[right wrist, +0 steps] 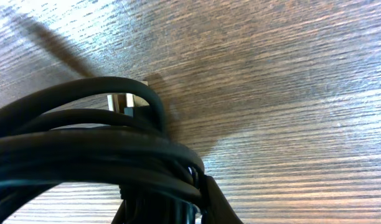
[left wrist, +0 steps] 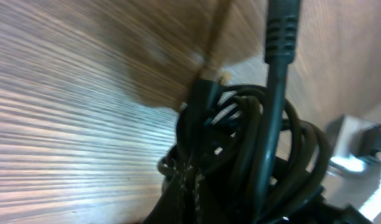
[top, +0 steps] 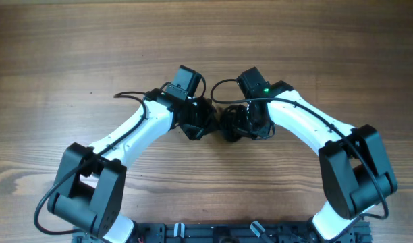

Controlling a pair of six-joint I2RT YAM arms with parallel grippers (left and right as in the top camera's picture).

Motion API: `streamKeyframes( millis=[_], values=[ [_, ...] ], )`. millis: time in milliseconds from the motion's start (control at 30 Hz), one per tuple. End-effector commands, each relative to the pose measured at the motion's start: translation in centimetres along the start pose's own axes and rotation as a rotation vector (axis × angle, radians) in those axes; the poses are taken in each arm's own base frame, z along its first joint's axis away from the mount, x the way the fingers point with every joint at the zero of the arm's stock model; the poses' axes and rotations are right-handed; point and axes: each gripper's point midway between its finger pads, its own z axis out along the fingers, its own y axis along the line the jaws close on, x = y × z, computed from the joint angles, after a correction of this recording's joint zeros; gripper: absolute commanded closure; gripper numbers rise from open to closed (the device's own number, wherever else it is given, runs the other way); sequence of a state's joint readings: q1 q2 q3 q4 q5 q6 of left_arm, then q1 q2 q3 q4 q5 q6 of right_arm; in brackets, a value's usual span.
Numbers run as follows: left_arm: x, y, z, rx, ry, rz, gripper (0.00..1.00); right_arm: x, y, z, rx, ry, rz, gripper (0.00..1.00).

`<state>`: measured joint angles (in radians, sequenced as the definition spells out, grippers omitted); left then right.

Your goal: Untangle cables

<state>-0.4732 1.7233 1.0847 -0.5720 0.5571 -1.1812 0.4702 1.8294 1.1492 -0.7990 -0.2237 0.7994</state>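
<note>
Left gripper (top: 196,127) first: one dark finger (left wrist: 178,199) shows at the bottom of my wrist view, and the cables (left wrist: 259,155) are bunched right against it, loops stacked on loops. They bury the rest of the jaws, so I cannot tell how wide I'm open or whether I'm pinching. A ribbed plug collar (left wrist: 282,31) stands up out of the bunch at the top of the view. Over to my right gripper (top: 252,125): same story. A dark finger (right wrist: 218,205) pokes in at the bottom edge, thick black strands sweep across in front of it, and a small metal plug end (right wrist: 119,102) peeks through the loop. Grip or gap, I cannot tell here either. From overhead, the tangle sits as one tight black clump between my two grippers, touching both, near the middle of the wooden table (top: 206,40), with my white arms angling in from either side.
</note>
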Motion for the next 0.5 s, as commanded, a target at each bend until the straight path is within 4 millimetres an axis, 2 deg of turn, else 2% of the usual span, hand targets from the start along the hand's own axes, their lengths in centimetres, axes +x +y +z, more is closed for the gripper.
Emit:
streamKeyframes(
  millis=[0,167,467],
  values=[
    [0.9,-1.9,-1.0,0.129,0.166,-0.017,0.96,0.1,1.1,0.0,-0.029,0.012,-0.053,0.95],
    [0.1,-3.1,-3.7,0.263,0.271,-0.023,0.96,-0.2,0.4,0.0,0.009,-0.009,-0.051,0.95],
    [-1.7,-3.5,-7.8,0.419,0.368,-0.051,0.96,-0.9,-0.9,-0.1,0.076,-0.051,-0.048,0.95]
  ],
)
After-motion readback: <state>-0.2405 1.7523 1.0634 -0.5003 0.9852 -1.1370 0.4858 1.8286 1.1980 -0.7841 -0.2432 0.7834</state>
